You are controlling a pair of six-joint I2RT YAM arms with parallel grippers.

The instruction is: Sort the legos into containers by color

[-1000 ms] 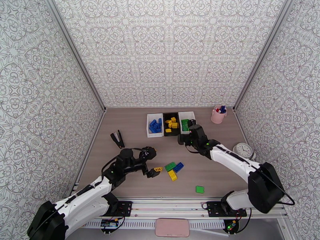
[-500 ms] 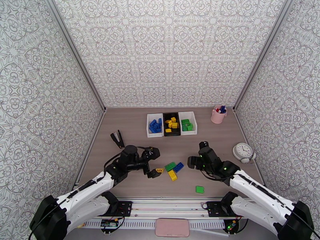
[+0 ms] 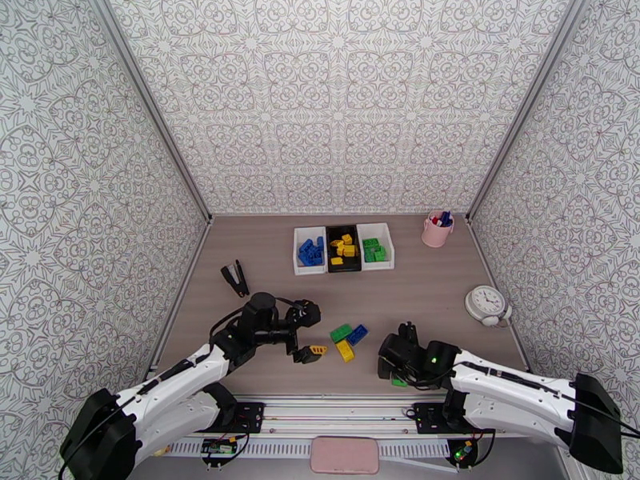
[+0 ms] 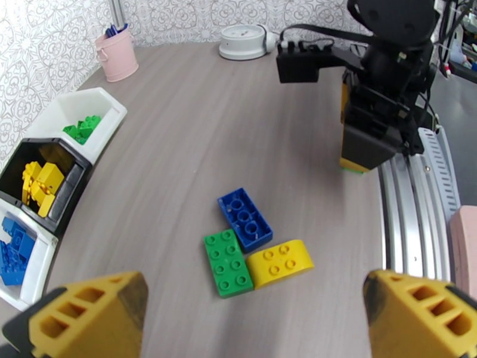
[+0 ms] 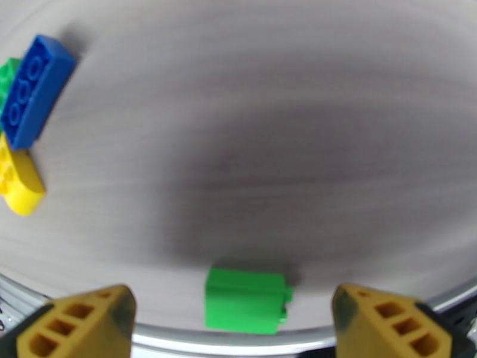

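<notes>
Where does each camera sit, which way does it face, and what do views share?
Top external: above and behind, looking down on the table; left pincer and right pincer reach in from below.
Left wrist: behind the left pincer, facing across at the right pincer; own yellow fingertips in the bottom corners.
Right wrist: looking down at the green brick near the table edge; own fingertips flank it.
Shared: the blue brick, in all three.
</notes>
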